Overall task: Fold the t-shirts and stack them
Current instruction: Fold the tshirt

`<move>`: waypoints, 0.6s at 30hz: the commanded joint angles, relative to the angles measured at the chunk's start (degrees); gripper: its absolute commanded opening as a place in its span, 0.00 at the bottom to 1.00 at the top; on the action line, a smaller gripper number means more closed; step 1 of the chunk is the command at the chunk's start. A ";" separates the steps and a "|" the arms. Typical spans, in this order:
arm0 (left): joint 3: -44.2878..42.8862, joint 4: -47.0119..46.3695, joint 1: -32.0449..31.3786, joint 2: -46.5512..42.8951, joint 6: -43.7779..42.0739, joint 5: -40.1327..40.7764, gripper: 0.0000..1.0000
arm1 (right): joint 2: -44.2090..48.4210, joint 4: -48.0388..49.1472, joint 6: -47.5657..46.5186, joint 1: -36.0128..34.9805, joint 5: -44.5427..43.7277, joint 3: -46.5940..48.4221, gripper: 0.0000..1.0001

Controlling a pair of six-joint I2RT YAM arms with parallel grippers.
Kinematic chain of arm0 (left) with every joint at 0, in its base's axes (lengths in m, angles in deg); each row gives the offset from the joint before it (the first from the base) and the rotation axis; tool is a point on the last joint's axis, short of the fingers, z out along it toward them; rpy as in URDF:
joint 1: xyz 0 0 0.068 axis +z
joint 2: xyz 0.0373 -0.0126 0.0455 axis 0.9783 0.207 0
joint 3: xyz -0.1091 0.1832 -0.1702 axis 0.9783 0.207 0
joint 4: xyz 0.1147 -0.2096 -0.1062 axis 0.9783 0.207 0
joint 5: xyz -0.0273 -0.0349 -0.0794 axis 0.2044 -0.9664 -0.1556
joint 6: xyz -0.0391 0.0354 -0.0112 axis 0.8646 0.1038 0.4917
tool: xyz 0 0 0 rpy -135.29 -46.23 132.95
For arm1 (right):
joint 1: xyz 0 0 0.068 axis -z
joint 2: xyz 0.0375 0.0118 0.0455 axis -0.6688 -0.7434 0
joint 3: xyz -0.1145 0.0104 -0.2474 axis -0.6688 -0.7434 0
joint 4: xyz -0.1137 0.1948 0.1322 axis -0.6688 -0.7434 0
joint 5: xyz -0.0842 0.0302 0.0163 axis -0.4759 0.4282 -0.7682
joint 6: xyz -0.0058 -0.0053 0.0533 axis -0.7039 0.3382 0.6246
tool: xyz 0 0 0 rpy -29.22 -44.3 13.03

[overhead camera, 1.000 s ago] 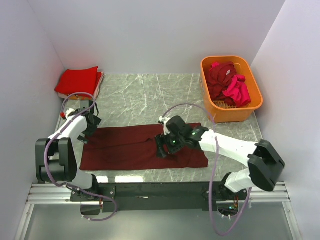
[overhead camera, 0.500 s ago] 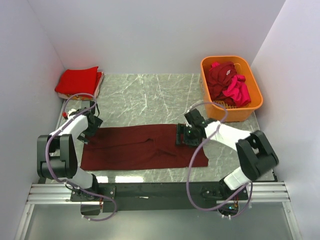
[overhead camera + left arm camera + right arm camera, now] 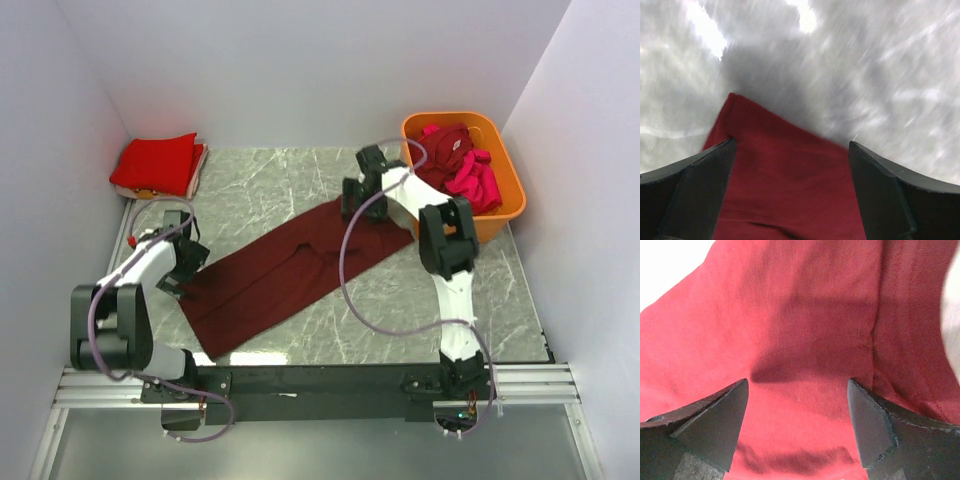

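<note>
A dark maroon t-shirt [image 3: 270, 285] lies flat and diagonal on the marble table, from front left to back right. My left gripper [image 3: 178, 272] is at the back corner of its left end. In the left wrist view the left gripper [image 3: 791, 142] has its jaws wide apart over a corner of the cloth [image 3: 785, 190]. My right gripper [image 3: 357, 200] is at the shirt's back-right end. In the right wrist view the right gripper [image 3: 797, 381] is open, low over the red cloth [image 3: 790, 315]. A folded bright red shirt [image 3: 157, 163] lies at the back left.
An orange basket [image 3: 455, 228] stands at the back right and holds a crumpled maroon shirt [image 3: 440, 152] and a magenta-pink one [image 3: 476, 183]. White walls close in the table on three sides. The right arm is stretched far back, next to the basket.
The right arm has swung from the shirt's middle to the back right. The shirt's right end went with it, so the shirt has turned from level to diagonal. The left gripper has barely moved.
</note>
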 commanded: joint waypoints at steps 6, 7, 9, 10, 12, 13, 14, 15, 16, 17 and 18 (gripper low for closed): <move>11.51 3.71 -6.79 -10.62 5.06 -9.65 0.99 | -21.16 -15.26 -12.02 0.59 -0.46 35.86 0.86; 12.99 3.98 -7.77 -10.97 5.50 -10.27 0.99 | -22.48 -14.66 -12.54 0.59 -0.11 36.95 0.86; 14.32 4.59 -11.11 -11.85 6.38 -11.59 0.99 | -22.32 -12.38 -14.56 0.59 1.20 36.44 0.86; 15.29 6.33 -12.25 -11.94 7.08 -11.95 1.00 | -21.79 -10.02 -15.18 0.50 1.82 36.08 0.86; 16.17 7.66 -16.12 -12.73 8.05 -12.65 0.99 | -21.35 -8.25 -16.15 0.59 2.61 36.17 0.86; 16.70 9.58 -17.52 -13.25 8.58 -13.09 1.00 | -21.09 -6.50 -16.41 0.50 2.62 36.43 0.86; 16.96 10.47 -19.01 -14.56 9.80 -13.18 0.99 | -21.00 -5.52 -17.46 0.59 2.70 36.87 0.87; 17.31 11.00 -22.16 -15.36 9.90 -13.79 0.99 | -21.09 -4.64 -17.64 0.59 2.36 38.09 0.88; 18.45 11.97 -23.67 -16.15 9.99 -15.10 0.99 | -21.35 -3.16 -17.91 0.50 1.92 38.89 0.89; 19.07 12.93 -26.38 -17.64 10.60 -15.72 0.99 | -21.44 -2.36 -18.43 0.59 2.52 39.59 0.90; 19.68 13.38 -27.46 -18.26 10.34 -16.42 0.99 | -21.44 -1.48 -18.70 0.59 3.14 40.03 0.90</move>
